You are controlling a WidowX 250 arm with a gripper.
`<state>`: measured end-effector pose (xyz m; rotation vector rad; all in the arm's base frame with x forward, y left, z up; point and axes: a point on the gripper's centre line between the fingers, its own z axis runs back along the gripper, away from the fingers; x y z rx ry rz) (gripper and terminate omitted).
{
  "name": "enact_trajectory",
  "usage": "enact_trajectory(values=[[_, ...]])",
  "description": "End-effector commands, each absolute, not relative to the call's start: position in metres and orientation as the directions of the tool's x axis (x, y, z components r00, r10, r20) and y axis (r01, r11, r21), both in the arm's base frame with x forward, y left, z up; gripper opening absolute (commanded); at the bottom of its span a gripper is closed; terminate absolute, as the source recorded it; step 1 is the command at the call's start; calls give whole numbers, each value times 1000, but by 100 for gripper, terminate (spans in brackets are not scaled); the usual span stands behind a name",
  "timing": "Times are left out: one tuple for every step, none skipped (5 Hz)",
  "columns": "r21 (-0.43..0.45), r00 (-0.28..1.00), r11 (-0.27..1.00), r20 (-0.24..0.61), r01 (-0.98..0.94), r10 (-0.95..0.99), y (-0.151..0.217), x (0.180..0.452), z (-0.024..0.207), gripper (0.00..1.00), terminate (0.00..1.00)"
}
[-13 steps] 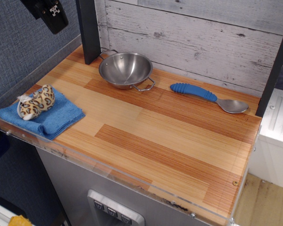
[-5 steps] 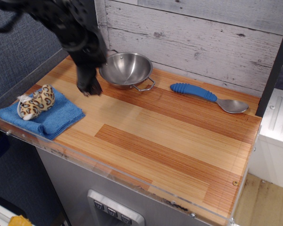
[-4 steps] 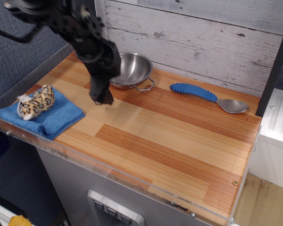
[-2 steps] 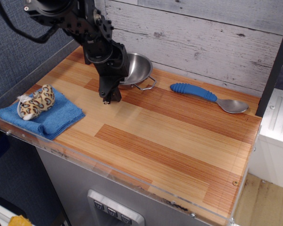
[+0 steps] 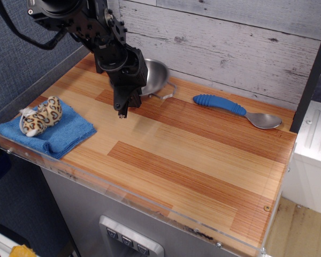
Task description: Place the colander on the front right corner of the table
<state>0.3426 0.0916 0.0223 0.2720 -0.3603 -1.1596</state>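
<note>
The gripper [image 5: 121, 111] has closed in beside the colander [image 5: 155, 77].

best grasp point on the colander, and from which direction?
Probably the colander's thin rim, pinched from above: it sits upright with its mouth open, so one finger can go inside the wall and one outside. The wire loop handle facing the front is a smaller target. The gripper already hangs at its near-left side.
</note>
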Motion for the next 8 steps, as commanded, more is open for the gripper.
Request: enact_trajectory(values=[[412, 409, 454, 198, 790, -891, 112, 348, 60, 0, 0], [430, 417, 471, 219, 771, -882, 118, 350, 73, 0, 0], [454, 393, 470, 257, 757, -883, 114, 347, 102, 0, 0], [461, 341, 445, 294, 767, -893, 94, 330, 121, 0, 0], [453, 280, 409, 325, 792, -903, 69, 304, 131, 0, 0], [450, 204, 346, 333, 823, -920, 43, 273, 136, 0, 0], [445, 122, 268, 330, 854, -936, 16, 242, 135, 0, 0], [434, 68, 211, 323, 876, -944, -6, 218, 131, 0, 0]])
